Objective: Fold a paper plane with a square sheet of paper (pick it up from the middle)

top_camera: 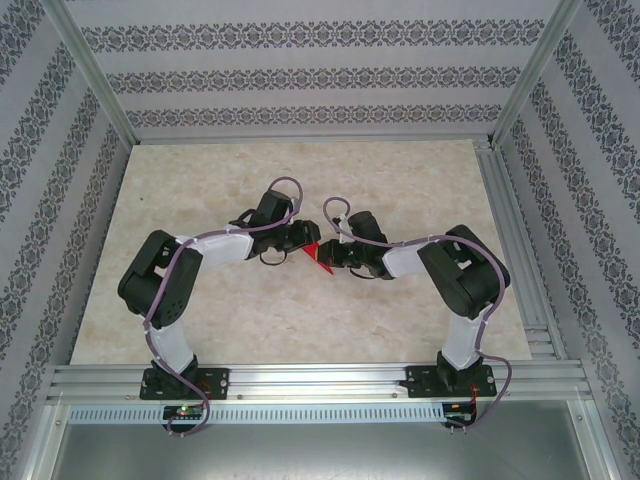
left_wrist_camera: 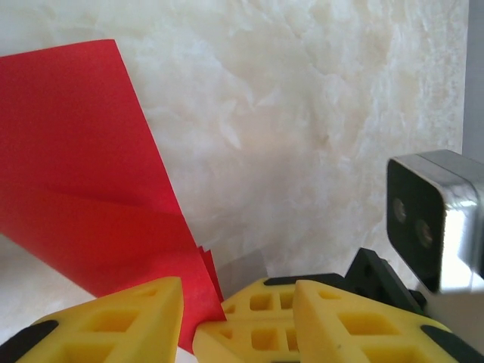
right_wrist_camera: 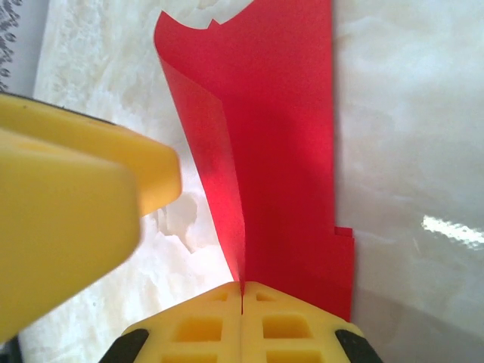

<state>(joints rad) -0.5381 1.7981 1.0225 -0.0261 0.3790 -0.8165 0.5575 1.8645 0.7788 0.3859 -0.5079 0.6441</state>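
Where the two arms meet at mid-table, the paper point(top_camera: 318, 256) is held: thin, matt red, folded into layers with sharp creases, a stepped edge and one flap bowing outward. The right gripper point(right_wrist_camera: 242, 296), at the paper's 4 o'clock, has its yellow, grid-cored fingers pressed together on the fold. The left gripper point(left_wrist_camera: 238, 299), at 10 o'clock, has its jaws apart, straddling that pinch point; whether it touches the paper cannot be told. The table point(left_wrist_camera: 318, 113) is glossy, cream and marble-patterned.
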